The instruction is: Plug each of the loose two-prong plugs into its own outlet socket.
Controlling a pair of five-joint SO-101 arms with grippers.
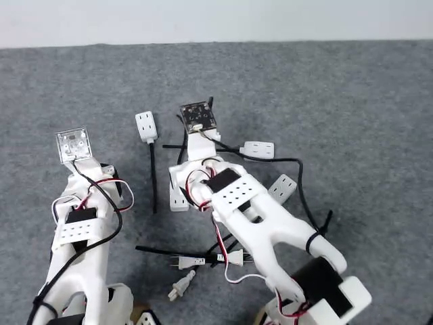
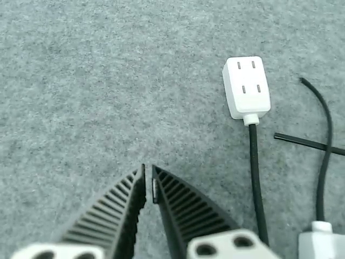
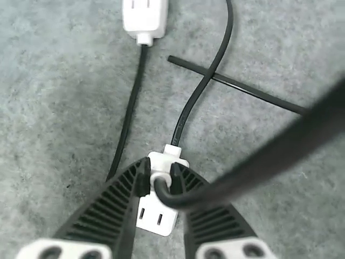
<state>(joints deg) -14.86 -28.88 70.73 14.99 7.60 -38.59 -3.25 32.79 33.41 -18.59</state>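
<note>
1. Claws first: the left claw (image 2: 149, 183) hangs low over the grey felt table cover (image 2: 81, 81). Its ribbed black fingers (image 2: 116, 208) are all but touching, with just a sliver of gap and nothing in it.
2. Ahead of that claw, off toward the other arm, a white plastic outlet block with two pairs of slots (image 2: 246, 86) lies face up. Its thin black cord (image 2: 254, 178) runs back past the claw's side.
3. Over to the right claw (image 3: 160, 181): the fingers are drawn in close, and a white plug sits right between the tips, nipped there by the look of it, its thick black cord bending away.
4. Directly beneath that claw sits a second white outlet block (image 3: 159, 216), slots up, its neck poking out just ahead of the tips. I can't tell whether the fingers touch it.
5. One loose white two-prong plug (image 1: 179, 291) and a second loose plug (image 1: 237, 257) lie well behind the right claw, down by the arm bases, not yet in any socket.
6. A third white outlet block (image 1: 258, 149) and a fourth (image 1: 282, 187) lie out to the right claw's outer side.
</note>
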